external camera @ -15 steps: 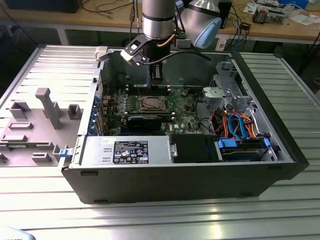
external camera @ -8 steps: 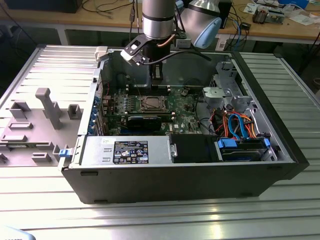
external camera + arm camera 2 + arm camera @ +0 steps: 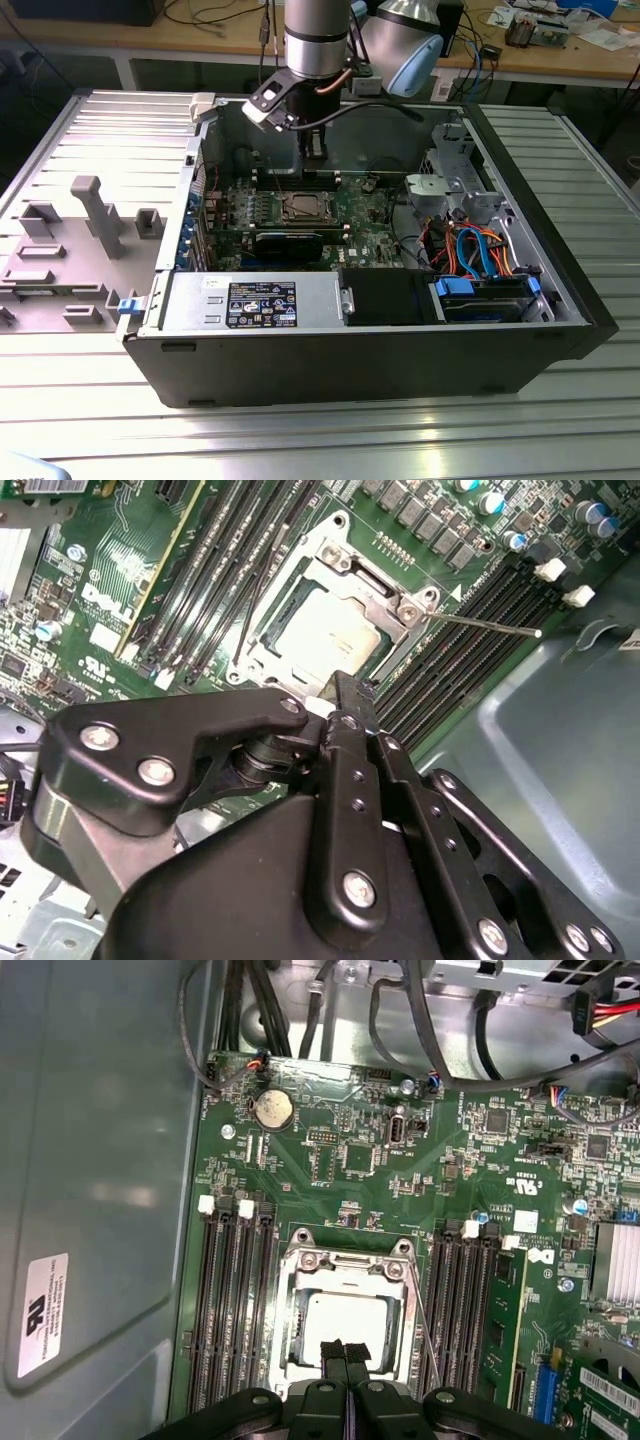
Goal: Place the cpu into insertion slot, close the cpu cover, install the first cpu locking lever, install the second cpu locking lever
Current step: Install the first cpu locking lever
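Black fingers (image 3: 331, 1352) sit closest to both wrist cameras, their two pads pressed together with nothing between them. They hang over one edge of the cpu (image 3: 345, 1322), and whether they touch it cannot be told. The cpu lies flat in the insertion slot (image 3: 296, 1332) of the green motherboard (image 3: 330, 1160), its dull silvery top showing through the window of the cpu cover (image 3: 345, 1263), which appears to lie down over it. In the second wrist view a thin wire lever (image 3: 490, 625) sticks out from the socket's corner across the long memory slots (image 3: 470, 630). A coin cell (image 3: 271, 1110) sits on the board well apart from the socket. In the exterior view the open computer case (image 3: 350, 360) rests on a ribbed metal counter (image 3: 300, 440), with grey fixture blocks (image 3: 95, 215) at the exterior view's left and blue and orange cables (image 3: 470, 250) inside the case at the exterior view's right. Wooden benches (image 3: 150, 35) strewn with wires stand behind. A white label (image 3: 42, 1315) with small print is stuck on the case wall, and a black label (image 3: 262, 304) sits on the silver power supply.
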You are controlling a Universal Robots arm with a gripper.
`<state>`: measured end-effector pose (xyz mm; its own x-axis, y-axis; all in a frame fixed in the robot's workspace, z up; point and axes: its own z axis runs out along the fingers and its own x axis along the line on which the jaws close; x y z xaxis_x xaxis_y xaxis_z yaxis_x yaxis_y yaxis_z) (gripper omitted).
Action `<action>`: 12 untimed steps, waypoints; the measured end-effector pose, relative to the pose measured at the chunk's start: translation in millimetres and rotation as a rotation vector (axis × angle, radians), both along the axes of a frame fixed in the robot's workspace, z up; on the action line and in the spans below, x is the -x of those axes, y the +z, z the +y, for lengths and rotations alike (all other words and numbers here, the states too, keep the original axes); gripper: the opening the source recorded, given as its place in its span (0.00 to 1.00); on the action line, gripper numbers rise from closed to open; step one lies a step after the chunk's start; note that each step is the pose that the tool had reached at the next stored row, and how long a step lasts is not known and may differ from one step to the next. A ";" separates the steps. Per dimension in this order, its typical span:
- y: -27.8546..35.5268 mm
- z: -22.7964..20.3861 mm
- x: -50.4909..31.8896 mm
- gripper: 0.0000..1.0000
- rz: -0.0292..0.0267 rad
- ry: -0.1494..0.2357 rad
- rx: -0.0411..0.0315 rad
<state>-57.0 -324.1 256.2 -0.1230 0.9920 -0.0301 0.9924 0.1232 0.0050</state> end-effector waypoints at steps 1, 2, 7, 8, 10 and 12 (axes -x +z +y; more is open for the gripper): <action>0.0 0.0 0.0 0.11 0.0000 0.005 0.0000; 0.0 0.0 0.0 0.11 0.0000 0.011 0.0000; 0.0 0.0 0.0 0.11 0.0000 0.059 0.0005; 0.0 0.0 0.0 0.11 0.0001 0.068 0.0008; 0.0 0.0 0.0 0.11 0.0000 0.081 0.0008; 0.0 0.0 0.0 0.11 0.0000 0.096 0.0009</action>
<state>-57.0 -324.1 256.2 -0.2177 0.9755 -0.0309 0.9760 0.2179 0.0048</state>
